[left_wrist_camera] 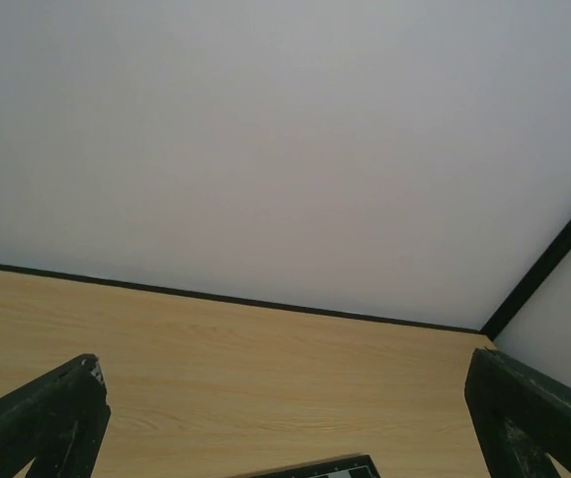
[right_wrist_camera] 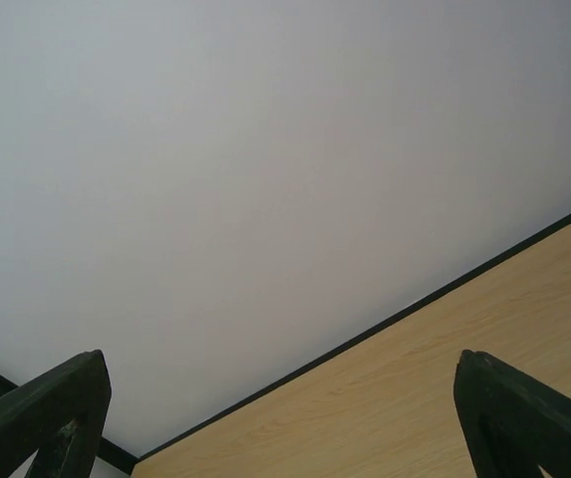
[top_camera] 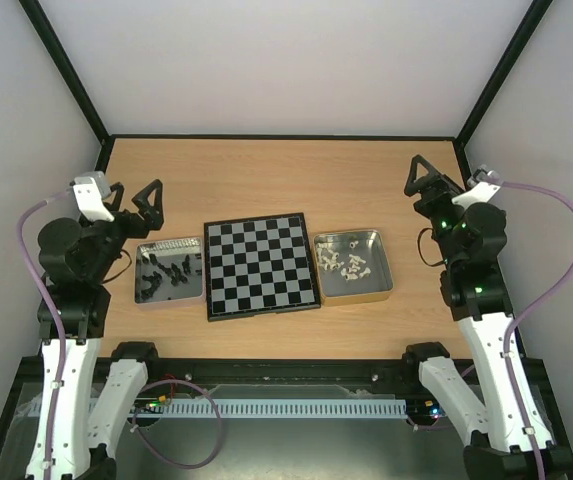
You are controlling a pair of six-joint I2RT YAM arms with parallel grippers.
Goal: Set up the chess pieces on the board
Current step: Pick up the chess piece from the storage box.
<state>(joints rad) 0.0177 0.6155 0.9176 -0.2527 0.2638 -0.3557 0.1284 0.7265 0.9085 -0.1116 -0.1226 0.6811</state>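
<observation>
The small chessboard (top_camera: 262, 265) lies in the middle of the wooden table with no pieces on it; one corner of it shows in the left wrist view (left_wrist_camera: 325, 468). Several black chessmen (top_camera: 173, 270) lie in the metal tin on its left. Several cream-white chessmen (top_camera: 346, 263) lie in the metal tin on its right. My left gripper (top_camera: 134, 194) is open and empty, raised behind the left tin. My right gripper (top_camera: 422, 175) is open and empty, raised behind and to the right of the right tin. Both wrist views look at the back wall.
The left tin (top_camera: 144, 296) and right tin (top_camera: 378, 290) flank the board. White walls with black frame posts close the table at the back and sides. A black rail runs along the near edge (top_camera: 276, 368).
</observation>
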